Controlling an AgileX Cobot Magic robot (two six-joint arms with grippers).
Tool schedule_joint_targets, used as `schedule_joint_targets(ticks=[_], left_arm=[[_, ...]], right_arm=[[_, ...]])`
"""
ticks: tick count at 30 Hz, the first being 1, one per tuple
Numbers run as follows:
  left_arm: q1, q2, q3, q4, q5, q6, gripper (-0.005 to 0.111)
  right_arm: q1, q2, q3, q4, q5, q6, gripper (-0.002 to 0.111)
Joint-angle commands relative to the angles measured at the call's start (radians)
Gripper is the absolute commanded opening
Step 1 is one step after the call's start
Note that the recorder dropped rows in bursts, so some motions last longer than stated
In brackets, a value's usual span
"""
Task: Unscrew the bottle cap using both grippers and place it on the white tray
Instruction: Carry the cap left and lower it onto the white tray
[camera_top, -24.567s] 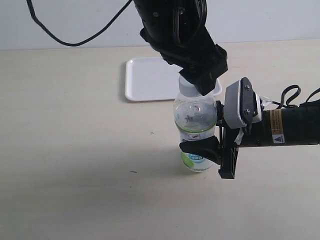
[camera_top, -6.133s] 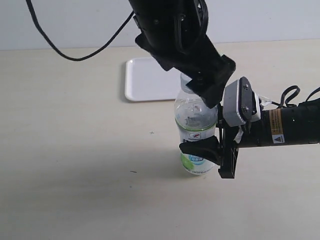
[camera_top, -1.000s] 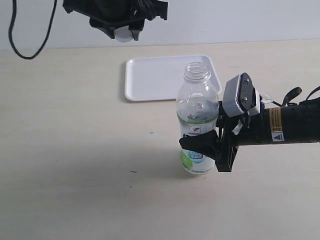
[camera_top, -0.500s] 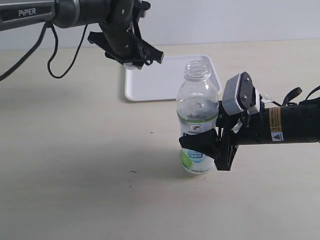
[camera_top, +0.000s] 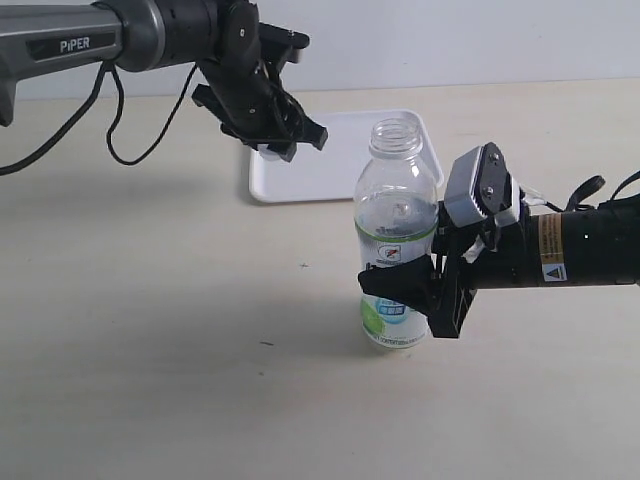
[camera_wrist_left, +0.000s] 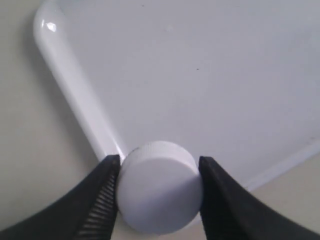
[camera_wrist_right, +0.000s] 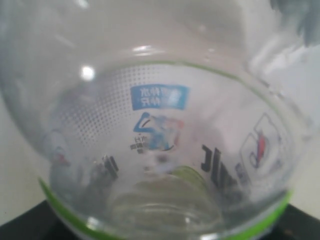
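The left gripper (camera_top: 273, 147) pinches the bottle cap (camera_wrist_left: 159, 190) between its fingers (camera_wrist_left: 102, 200), right over the white tray's (camera_wrist_left: 210, 75) corner rim, with the tray's flat floor lying further inward. The right gripper (camera_top: 402, 293) clamps the open bottle (camera_top: 397, 225) upright on the counter (camera_top: 150, 350).

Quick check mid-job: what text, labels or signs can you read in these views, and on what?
"PiPER": on the left arm.
On the right arm, yellow label: warning triangle, print too small to read.
On the bottle, printed label: blue patch and dark characters, too blurred to read.
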Motion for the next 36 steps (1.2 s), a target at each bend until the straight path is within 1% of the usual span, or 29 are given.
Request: schedule_joint_targets(ticks=[1,13,36], left_arm=[[0.013,0.033,-0.007,-0.018,-0.027,0.006,0.000],[0.007,0.062,-0.007,-0.037,-0.105,0.009,0.000],[0.007,0.099,-0.007,-0.053,-0.090,0.049,0.000]], right_arm=[[0.001,0.009,0.007,-0.028,0.109,0.011,0.000],[0.001,0.009,0.007,-0.028,0.109,0.009,0.000],[0.001,0.009,0.007,-0.028,0.109,0.009,0.000]])
